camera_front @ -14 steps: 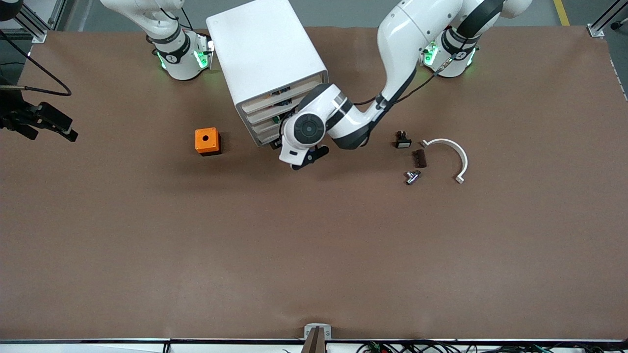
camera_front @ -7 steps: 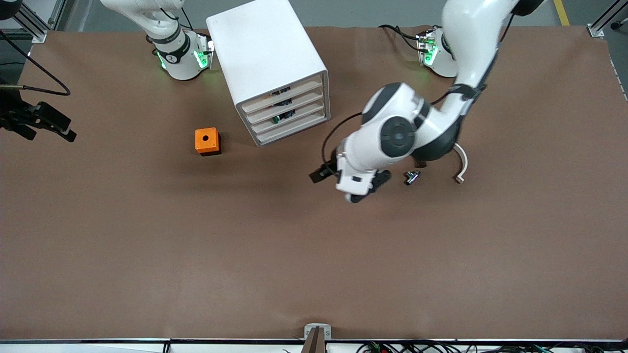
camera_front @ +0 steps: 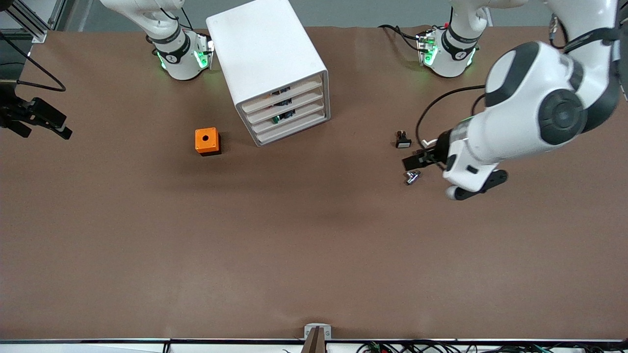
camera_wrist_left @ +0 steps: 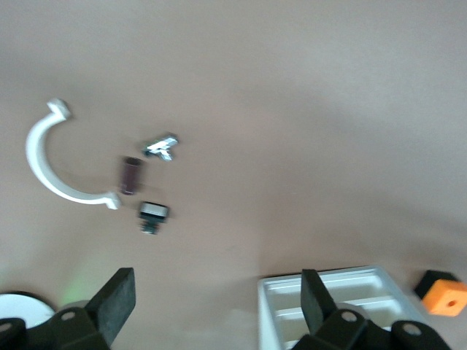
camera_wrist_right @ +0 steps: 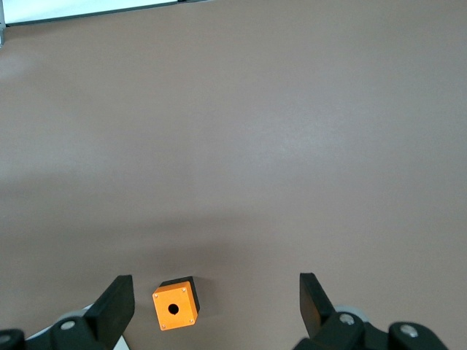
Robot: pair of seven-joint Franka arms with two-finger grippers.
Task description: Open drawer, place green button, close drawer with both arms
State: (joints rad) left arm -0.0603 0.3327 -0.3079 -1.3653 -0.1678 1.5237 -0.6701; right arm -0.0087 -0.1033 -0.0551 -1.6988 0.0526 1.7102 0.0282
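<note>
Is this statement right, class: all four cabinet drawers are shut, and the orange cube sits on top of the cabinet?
Not quite. The front view shows the orange cube on the table beside the cabinet, toward the right arm's end. All four drawers are shut, as stated.

Robotics lab / test cell. Evidence: two white robot arm bases (camera_front: 179,54) w/ green status LEDs bolted along one table edge; brown mat-covered worktable (camera_front: 245,245); aluminium extrusion frame (camera_front: 29,22) at corners; loose cabling (camera_front: 39,81); grey industrial floor w/ yellow marking line (camera_front: 561,12); camera mount (camera_front: 316,338) at table edge.
</note>
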